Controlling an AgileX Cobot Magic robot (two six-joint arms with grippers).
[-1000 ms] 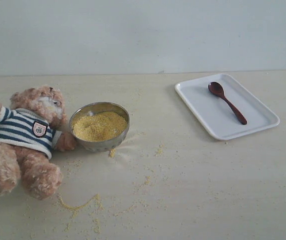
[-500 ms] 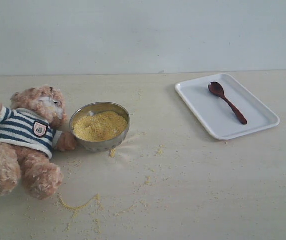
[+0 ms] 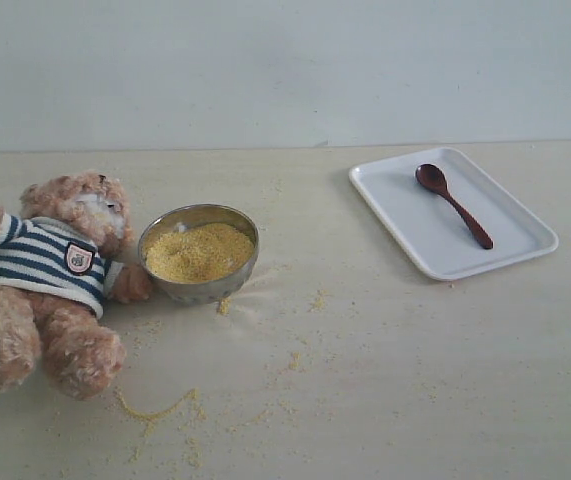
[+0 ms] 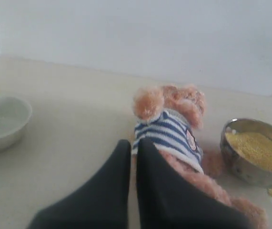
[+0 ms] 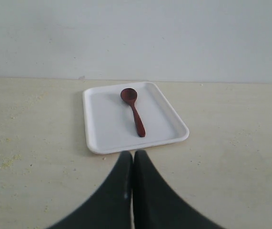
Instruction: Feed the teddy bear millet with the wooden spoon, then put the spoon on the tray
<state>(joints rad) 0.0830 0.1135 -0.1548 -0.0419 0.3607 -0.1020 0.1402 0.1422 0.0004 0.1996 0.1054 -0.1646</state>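
The teddy bear (image 3: 55, 265) lies on its back at the left of the table, its head next to the steel bowl (image 3: 199, 281) heaped with millet (image 3: 199, 251). The wooden spoon (image 3: 452, 204) lies inside the white tray (image 3: 410, 225) at the right. Neither arm shows in the exterior view. My left gripper (image 4: 134, 144) is shut and empty, high above the table and well short of the teddy bear (image 4: 171, 126), with the bowl (image 4: 243, 164) beyond it. My right gripper (image 5: 133, 155) is shut and empty, high above the table and well back from the tray (image 5: 102, 121) holding the spoon (image 5: 133, 110).
Loose millet grains (image 3: 160, 408) are scattered over the table in front of the bowl and the bear. A second pale bowl (image 4: 2, 123) stands on the table in the left wrist view. A plain wall closes the far edge.
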